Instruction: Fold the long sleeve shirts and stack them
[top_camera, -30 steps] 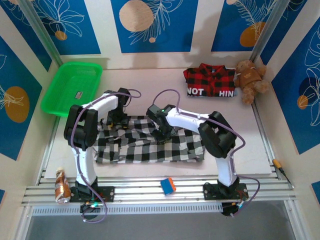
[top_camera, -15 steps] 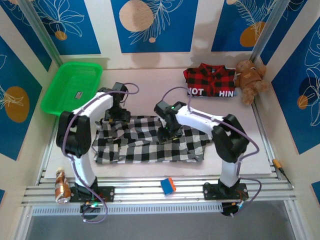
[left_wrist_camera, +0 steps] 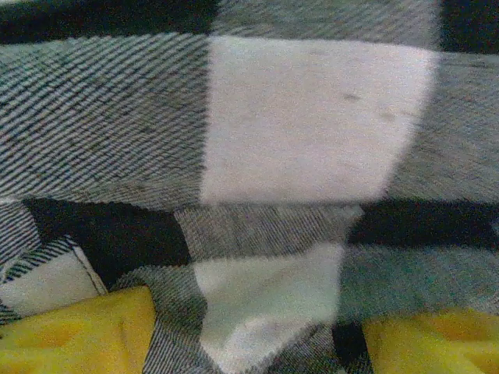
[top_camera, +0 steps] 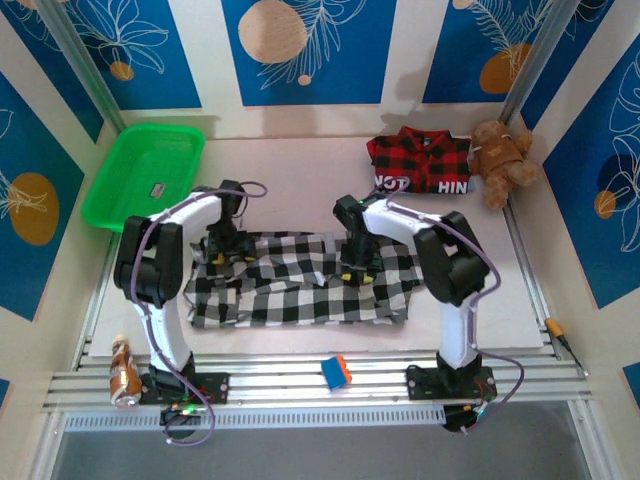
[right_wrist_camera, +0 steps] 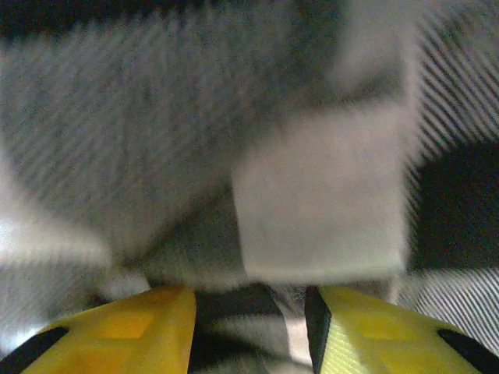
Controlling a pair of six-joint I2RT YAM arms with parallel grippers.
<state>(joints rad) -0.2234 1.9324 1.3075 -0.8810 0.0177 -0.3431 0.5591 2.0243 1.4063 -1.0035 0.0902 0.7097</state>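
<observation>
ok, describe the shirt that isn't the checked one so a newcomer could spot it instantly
Go to the far right corner of the table, where a brown teddy bear sits. Just left of the bear in the top view lies the folded red-and-black plaid shirt. Unlike the black-and-white checked shirt spread mid-table, it carries a black band of white letters.

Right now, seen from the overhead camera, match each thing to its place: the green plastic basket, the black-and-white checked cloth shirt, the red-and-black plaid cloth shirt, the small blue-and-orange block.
Column one:
1 green plastic basket
2 black-and-white checked cloth shirt
3 red-and-black plaid cloth shirt
4 small blue-and-orange block

Column two:
A at the near edge
B far left
C far right, beside the brown teddy bear
D in the middle

Pairs: 1-B, 2-D, 3-C, 4-A
</observation>
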